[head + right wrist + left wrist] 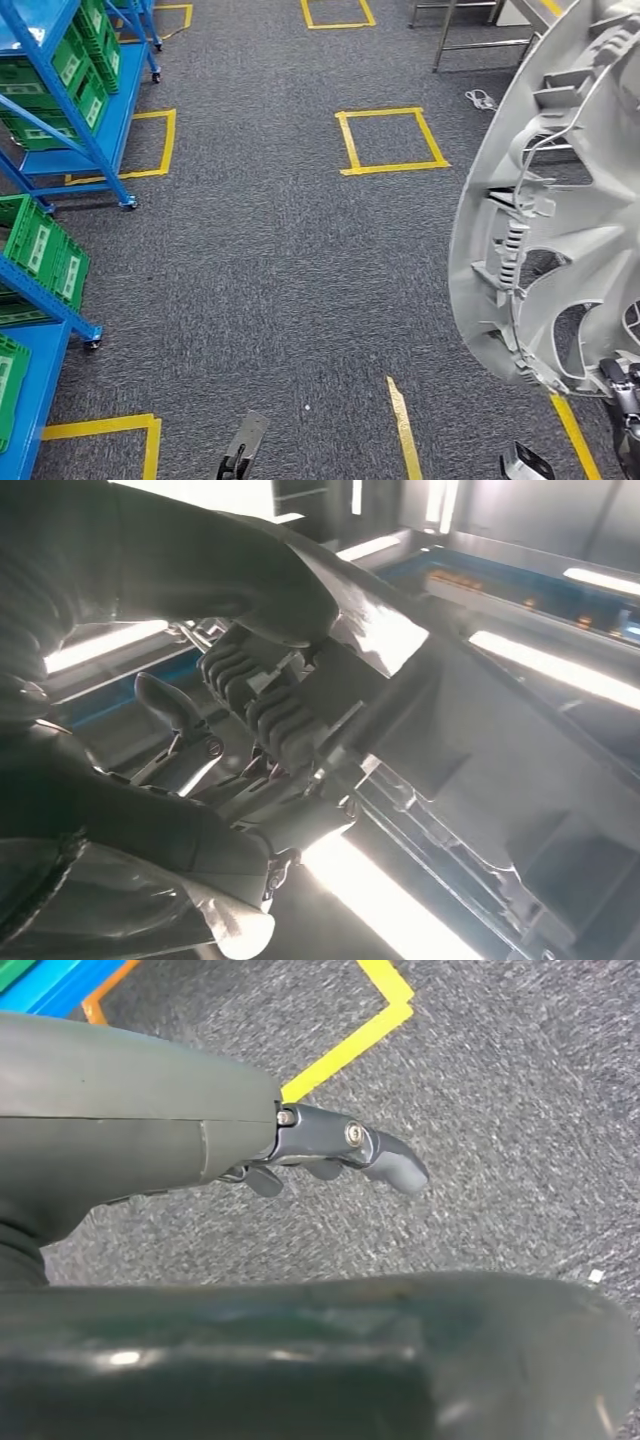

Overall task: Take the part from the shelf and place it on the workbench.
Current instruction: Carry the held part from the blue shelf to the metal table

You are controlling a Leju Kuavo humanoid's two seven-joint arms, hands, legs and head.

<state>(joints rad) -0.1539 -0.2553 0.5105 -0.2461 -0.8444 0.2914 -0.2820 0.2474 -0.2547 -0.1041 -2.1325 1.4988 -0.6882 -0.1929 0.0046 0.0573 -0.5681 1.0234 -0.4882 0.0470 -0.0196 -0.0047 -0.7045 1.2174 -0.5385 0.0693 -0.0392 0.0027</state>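
Note:
The part is a large light-grey plastic wheel cover (558,220) with ribs and clips on its inner face, held upright at the right of the head view. My right hand (623,405) grips its lower rim from below. In the right wrist view the thumb (249,590) presses over the rim of the part (483,750) and the dark fingers (177,705) lie behind it. My left hand (317,1140) hangs over the carpet with its fingers stretched out and nothing in it.
Blue shelves (113,120) with green bins (45,250) line the left side. Grey carpet with yellow tape squares (391,140) spreads ahead. Metal table legs (468,30) stand at the far right. A white coiled cable lies near them.

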